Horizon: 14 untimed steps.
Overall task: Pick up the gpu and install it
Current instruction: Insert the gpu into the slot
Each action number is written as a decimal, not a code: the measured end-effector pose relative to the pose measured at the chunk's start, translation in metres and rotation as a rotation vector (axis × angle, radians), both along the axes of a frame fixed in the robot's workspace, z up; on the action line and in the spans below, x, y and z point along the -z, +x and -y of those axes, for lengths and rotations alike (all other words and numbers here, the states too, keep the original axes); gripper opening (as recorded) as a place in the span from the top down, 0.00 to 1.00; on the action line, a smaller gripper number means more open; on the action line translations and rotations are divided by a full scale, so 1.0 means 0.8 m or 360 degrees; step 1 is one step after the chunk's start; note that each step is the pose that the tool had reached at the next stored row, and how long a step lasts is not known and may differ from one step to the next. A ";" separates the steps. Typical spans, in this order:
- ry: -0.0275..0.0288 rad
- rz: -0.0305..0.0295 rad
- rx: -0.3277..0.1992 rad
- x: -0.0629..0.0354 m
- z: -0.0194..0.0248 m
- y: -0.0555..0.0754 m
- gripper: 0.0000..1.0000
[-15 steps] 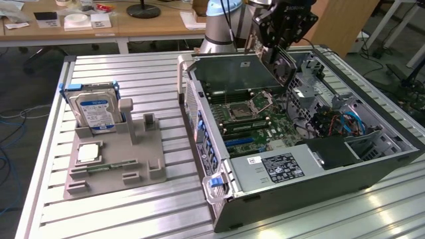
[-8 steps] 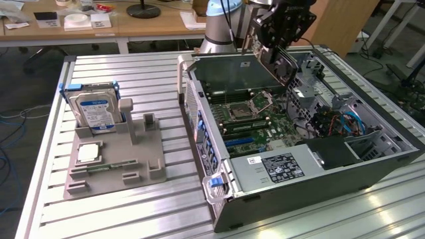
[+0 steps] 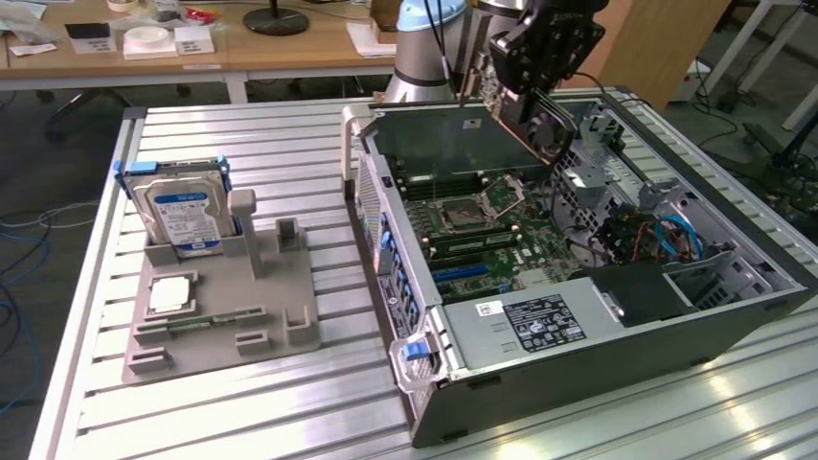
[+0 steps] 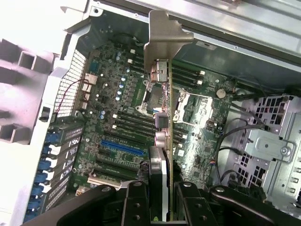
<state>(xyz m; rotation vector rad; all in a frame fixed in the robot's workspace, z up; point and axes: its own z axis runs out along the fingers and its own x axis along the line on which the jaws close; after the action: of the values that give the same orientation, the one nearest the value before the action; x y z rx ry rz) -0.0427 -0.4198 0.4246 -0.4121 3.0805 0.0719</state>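
Observation:
My gripper (image 3: 524,86) hangs over the far end of the open computer case (image 3: 715,316), shut on the gpu (image 3: 522,125). The gpu is a thin card seen edge-on, hanging below the fingers above the motherboard (image 3: 473,230). In the wrist view the gpu (image 4: 162,122) runs away from the black fingers (image 4: 136,202), and its silvery metal bracket (image 4: 164,37) points toward the case's rear wall. The card is held above the board and is not touching it. A blue slot (image 4: 120,148) lies on the motherboard beside the card.
A grey fixture (image 3: 282,287) on the slatted table, at the exterior view's left, holds a silver hard drive (image 3: 186,211), a processor (image 3: 172,292) and a memory stick (image 3: 205,321). Inside the case are the power supply (image 3: 537,321), drive cages and blue cables (image 3: 671,235).

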 end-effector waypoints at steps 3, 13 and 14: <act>-0.00002 -0.00001 -0.0037 0.000 0.0001 0.000 0.72; -0.00010 -0.00001 -0.0096 0.000 0.0000 0.000 0.72; -0.00009 0.00001 -0.0102 0.000 0.0000 0.000 0.72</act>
<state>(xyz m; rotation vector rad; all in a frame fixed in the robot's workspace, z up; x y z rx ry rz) -0.0427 -0.4199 0.4246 -0.5110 3.0672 0.0727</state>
